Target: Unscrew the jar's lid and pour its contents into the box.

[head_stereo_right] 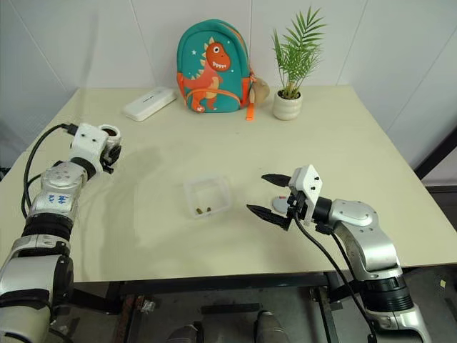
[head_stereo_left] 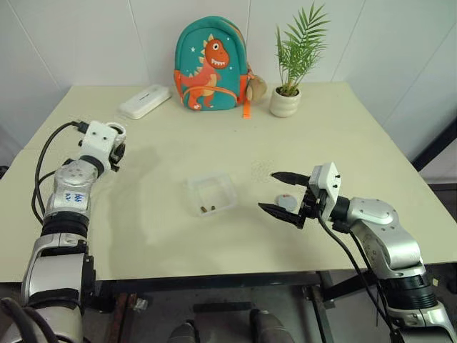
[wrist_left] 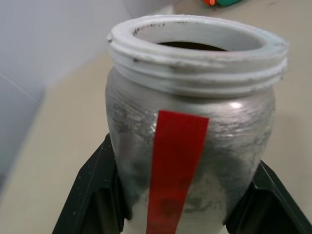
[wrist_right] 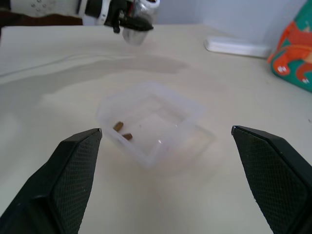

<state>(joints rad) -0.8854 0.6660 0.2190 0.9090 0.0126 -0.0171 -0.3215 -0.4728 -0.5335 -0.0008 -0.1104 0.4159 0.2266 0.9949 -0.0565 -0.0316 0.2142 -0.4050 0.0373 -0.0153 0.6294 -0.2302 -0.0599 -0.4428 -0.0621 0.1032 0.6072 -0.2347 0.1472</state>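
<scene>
2 contents (head_stereo_left: 206, 209) in box (head_stereo_left: 227, 183) (backpack (head_stereo_left: 209, 64) behind) | left gripper (head_stereo_left: 118, 152) clamps jar (wrist_left: 191, 136) | right gripper (head_stereo_left: 277, 193) agape, empty

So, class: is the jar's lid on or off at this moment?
Off. The jar, held in the left claw, shows a bare threaded neck and open mouth; the lid lies on the table by the right claw.

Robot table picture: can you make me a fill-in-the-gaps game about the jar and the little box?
1. The left tool is shut on the ____.
2. The brownish pieces lie inside the clear ____.
3. The right tool is ____ and holds nothing.
4. The jar's stripe is coloured ____.

Missing words: jar; box; open; red
</scene>
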